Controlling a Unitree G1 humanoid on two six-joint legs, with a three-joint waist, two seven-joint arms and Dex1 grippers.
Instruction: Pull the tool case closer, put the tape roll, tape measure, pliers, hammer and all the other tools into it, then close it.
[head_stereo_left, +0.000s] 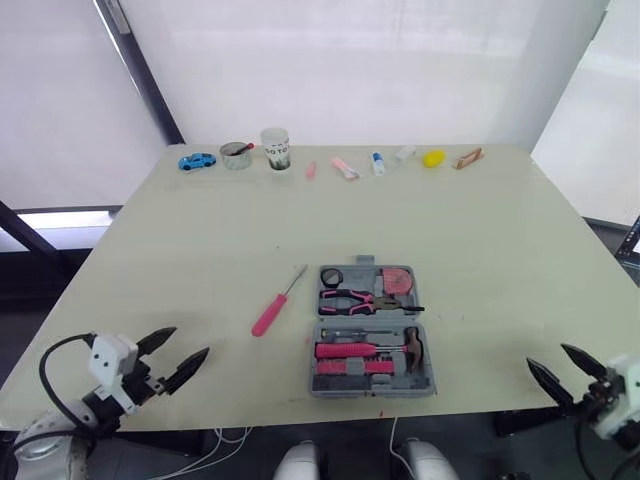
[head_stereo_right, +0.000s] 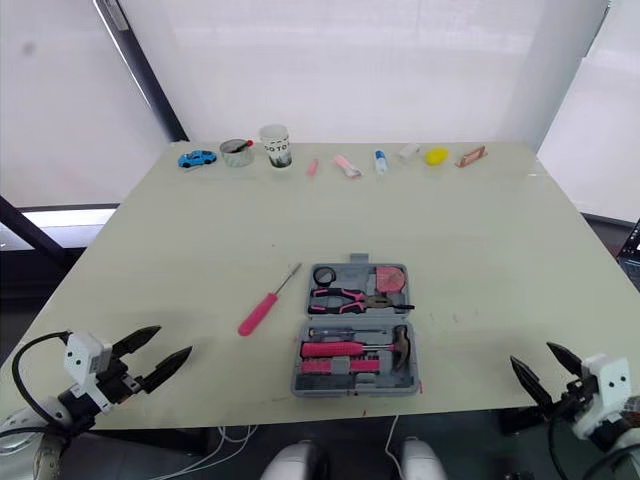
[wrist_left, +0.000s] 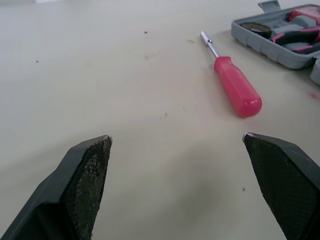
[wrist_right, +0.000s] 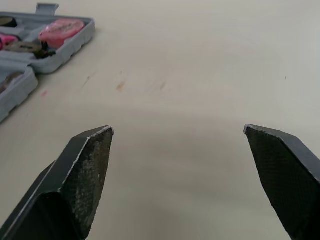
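Grey plastic tool case (head_stereo_left: 372, 391): lies open and flat on the pale cream tabletop (head_stereo_left: 200, 240), close to its near edge and roughly midway between the two grippers.
Inside the case: a black tape roll (head_stereo_left: 331, 277), a pink tape measure (head_stereo_left: 398, 280) and pink-handled pliers (head_stereo_left: 360, 298) sit in the far half. A pink-handled hammer (head_stereo_left: 372, 350) sits in the near half.
Left outside: a pink-handled screwdriver with a bare steel shaft (head_stereo_left: 270, 315) lies on the table just left of the case without touching it. Its shaft slants toward the case's far left corner.
Left gripper (head_stereo_left: 190, 341): hangs well left of the case, nearer the table edge than the screwdriver, with its fingers spread wide and empty.
Right gripper (head_stereo_left: 547, 355): hangs well right of the case, also wide open and holding nothing.
Step in hand: the case looks near enough, so I judge the screwdriver is next – a job for the left gripper.
Doing it well: reach toward the case's left side and turn the wrist so the fingers cross the handle rather than run along it. Come down over the thick middle of the handle and close firmly, because a round handle is likely to roll.
Placing: carry it low over the case's left wall and lay it parallel to the hammer. Which slot is free I cannot tell.
Watch for: nudging the case or the seated tools – that could hinder closing.
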